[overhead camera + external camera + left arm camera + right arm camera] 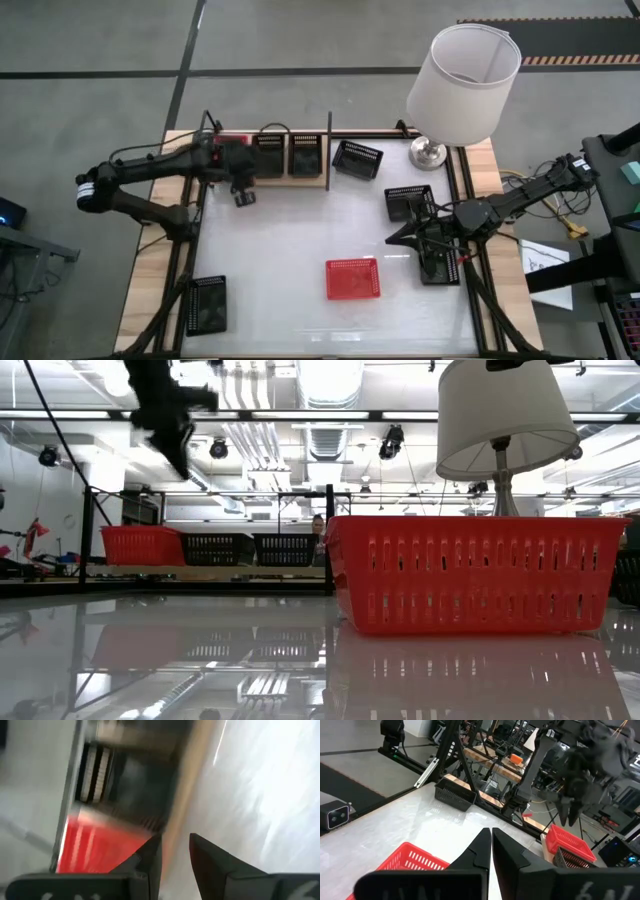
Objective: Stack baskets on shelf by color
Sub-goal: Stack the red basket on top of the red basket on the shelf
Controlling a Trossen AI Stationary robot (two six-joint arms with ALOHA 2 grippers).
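In the high view, the shelf (300, 181) lies at the table's far left. It carries a red basket (232, 140), partly under my left arm, and two black baskets (270, 154) (305, 153). My left gripper (245, 196) hovers open and empty above the shelf's near edge, raised high in the low view (180, 438). A second red basket (352, 278) sits flat on the white table, close in the low view (470, 572). My right gripper (395, 238) is shut and empty just right of and beyond that basket (415, 862).
Loose black baskets lie right of the shelf's divider (357, 158), at mid-right (410, 203), under my right arm (438, 264) and at the near-left corner (207, 303). A lamp with a white shade (462, 70) stands at the far right. The black frame rail (462, 200) borders the table.
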